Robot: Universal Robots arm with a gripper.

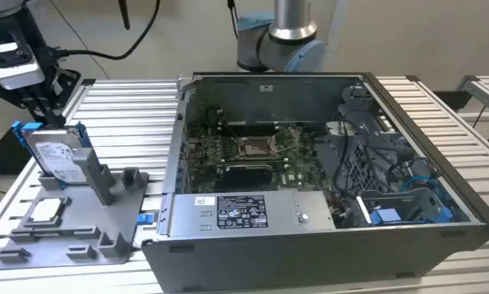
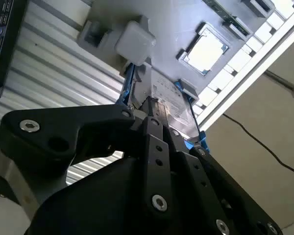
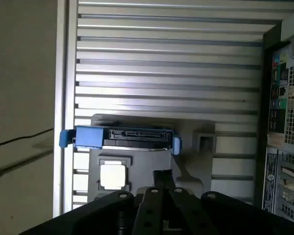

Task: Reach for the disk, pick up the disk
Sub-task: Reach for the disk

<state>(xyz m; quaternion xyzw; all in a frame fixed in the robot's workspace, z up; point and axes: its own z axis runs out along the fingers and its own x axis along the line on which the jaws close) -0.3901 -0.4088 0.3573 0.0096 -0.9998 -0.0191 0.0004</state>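
Silver-grey disk (image 1: 58,156) standing on edge in the upright slot of a grey fixture (image 1: 81,223), white label turned toward the fixture's flat plate, blue rails running up both narrow sides. Black gripper (image 1: 55,121) hanging just above the disk's upper edge, straight over that slot of the fixture, fingers drawn close together with nothing between them and no grip on the drive. In the second wrist view, gripper (image 2: 152,102) tapering to a narrow tip in line with the top edge of the disk (image 2: 172,106), label visible past the black linkages. In the first wrist view, gripper (image 3: 162,175) equally narrow, and the disk (image 3: 132,137) seen edge-on from above, seated in the fixture with its connector strip uppermost and a blue rail at each end. Small square chip (image 1: 46,210) lying flat in a recess on the fixture's plate, near the foot of the disk but apart from it. Fixture resting on a ribbed metal table (image 1: 130,116). Open computer case (image 1: 310,251) just beside the fixture on the exterior view's right, boards and cables exposed. Grey-and-blue arm joint (image 1: 281,43) well apart from the fixture, beyond the case.
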